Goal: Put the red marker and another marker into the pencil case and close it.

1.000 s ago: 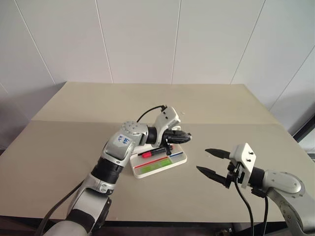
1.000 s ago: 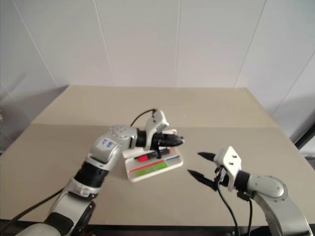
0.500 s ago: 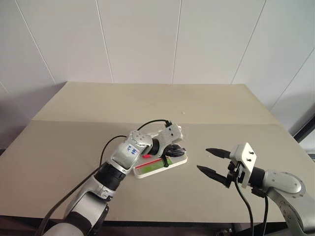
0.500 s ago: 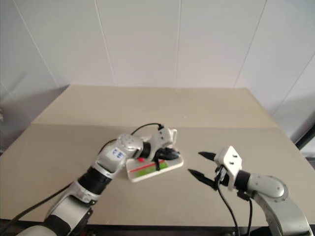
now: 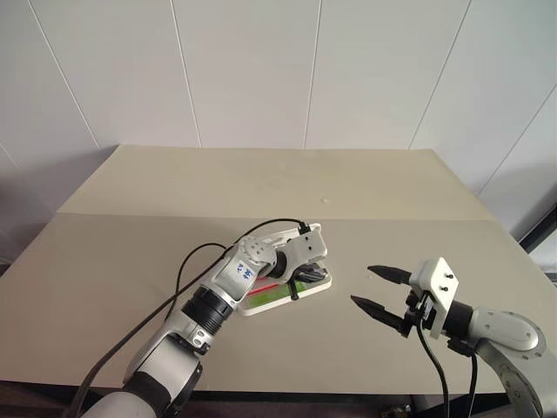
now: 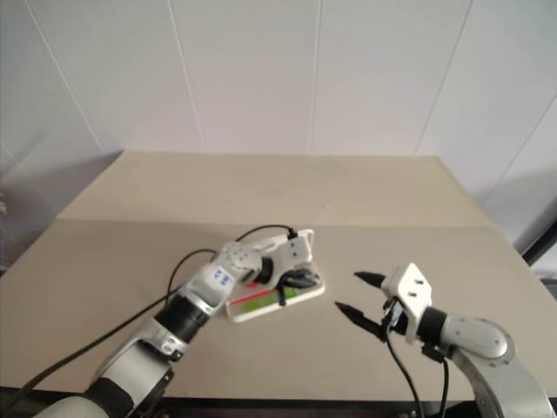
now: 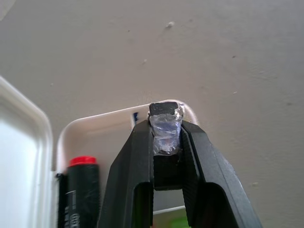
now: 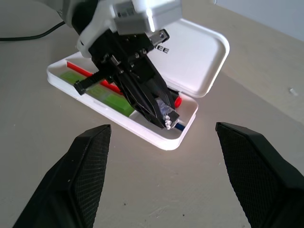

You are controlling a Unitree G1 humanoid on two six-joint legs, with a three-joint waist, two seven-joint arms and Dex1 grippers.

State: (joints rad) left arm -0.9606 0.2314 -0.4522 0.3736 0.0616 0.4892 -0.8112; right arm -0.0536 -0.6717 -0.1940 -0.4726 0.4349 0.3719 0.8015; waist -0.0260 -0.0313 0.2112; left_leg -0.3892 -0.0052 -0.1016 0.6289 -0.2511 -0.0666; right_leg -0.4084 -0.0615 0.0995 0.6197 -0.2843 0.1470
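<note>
The white pencil case lies open on the table, its lid folded back. The red marker, black with a red cap, rests inside the tray. A lime-green marker lies along the tray's near side. My left gripper hangs low over the right end of the tray, shut on a small black-and-silver piece. Off to the case's right, my right gripper hovers above the table with its fingers wide apart and nothing between them.
The tan table stretches wide around the case, with a seam across its middle. White wall panels stand behind it. A black cable loops from my left wrist over the table.
My left gripper has come straight down from above the case to just over the tray, rolling as it went, still shut on the small piece. The right arm has stayed put.
</note>
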